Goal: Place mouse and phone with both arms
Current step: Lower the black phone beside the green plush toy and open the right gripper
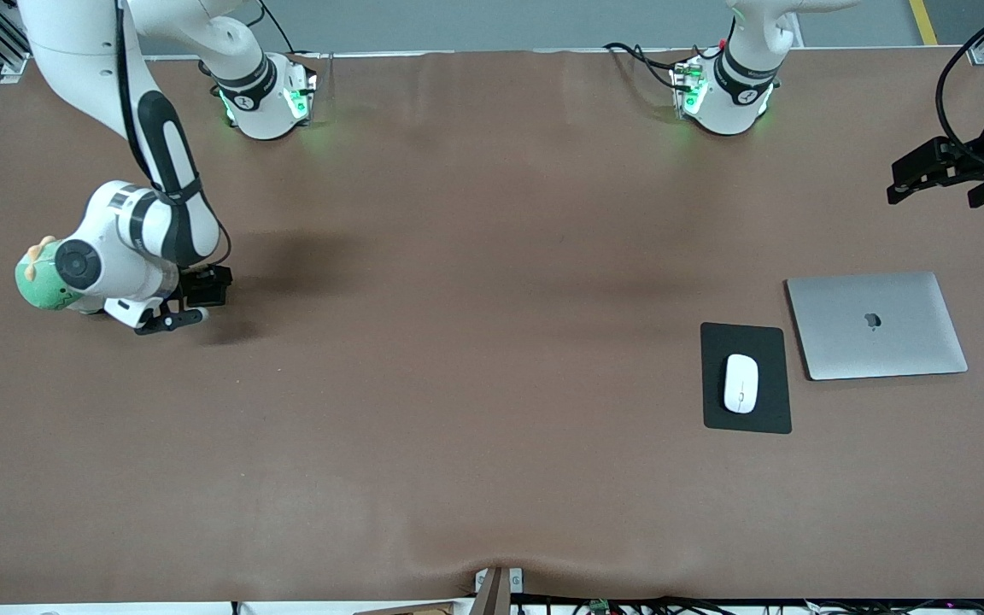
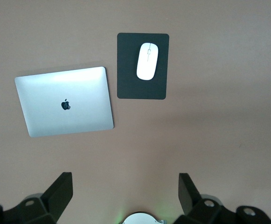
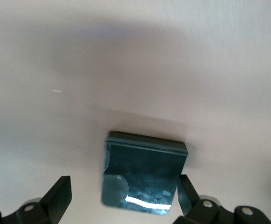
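The white mouse lies on a black mouse pad toward the left arm's end of the table; both show in the left wrist view, the mouse on the pad. The black glossy phone lies flat on the table in the right wrist view. My right gripper is open, low over the table, with its fingers on either side of the phone; one finger is at the phone's edge. In the front view the right gripper hides the phone. My left gripper is open, empty and raised.
A closed silver laptop lies beside the mouse pad, at the left arm's end of the table; it also shows in the left wrist view. A green plush toy lies on the table, partly under the right arm's wrist. The table is covered with brown cloth.
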`<state>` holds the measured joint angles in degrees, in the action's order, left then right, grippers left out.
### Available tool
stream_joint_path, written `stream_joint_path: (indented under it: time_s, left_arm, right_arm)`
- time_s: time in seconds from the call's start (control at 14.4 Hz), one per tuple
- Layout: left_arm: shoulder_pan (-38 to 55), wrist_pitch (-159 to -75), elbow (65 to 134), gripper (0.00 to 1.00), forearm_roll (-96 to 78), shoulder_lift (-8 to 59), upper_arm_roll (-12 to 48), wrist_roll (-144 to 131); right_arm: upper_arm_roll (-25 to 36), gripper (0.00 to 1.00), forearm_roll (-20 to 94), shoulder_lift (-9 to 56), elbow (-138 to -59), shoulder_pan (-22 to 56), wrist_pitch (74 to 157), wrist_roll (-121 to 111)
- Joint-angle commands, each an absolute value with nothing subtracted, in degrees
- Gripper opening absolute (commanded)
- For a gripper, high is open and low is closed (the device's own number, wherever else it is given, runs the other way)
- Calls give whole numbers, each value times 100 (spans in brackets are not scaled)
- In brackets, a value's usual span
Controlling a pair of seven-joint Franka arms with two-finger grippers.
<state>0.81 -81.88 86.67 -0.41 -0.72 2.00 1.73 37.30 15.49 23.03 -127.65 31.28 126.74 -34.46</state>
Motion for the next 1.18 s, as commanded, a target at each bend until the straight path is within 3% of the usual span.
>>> stream_joint_path:
  time_s: [0.0, 0.14, 0.28, 1.11]
  left_arm:
    - [202, -8174, 8815, 100, -176, -229, 88, 115]
    - [158, -8191, 8850, 100, -176, -211, 105, 114]
    - [158, -8200, 8842, 100, -176, -202, 105, 114]
    - [150, -8552, 8877, 100, -176, -79, 114, 114]
  right_arm:
    - [3797, 100, 1468, 2144, -11712, 2936, 11405, -4051]
    - [3841, 100, 1311, 2258, -10553, 2822, 10087, -4052]
    - [3823, 100, 951, 2530, -9506, 2768, 9380, -4043]
    - [3972, 100, 791, 2637, -6927, 2523, 9431, -2789]
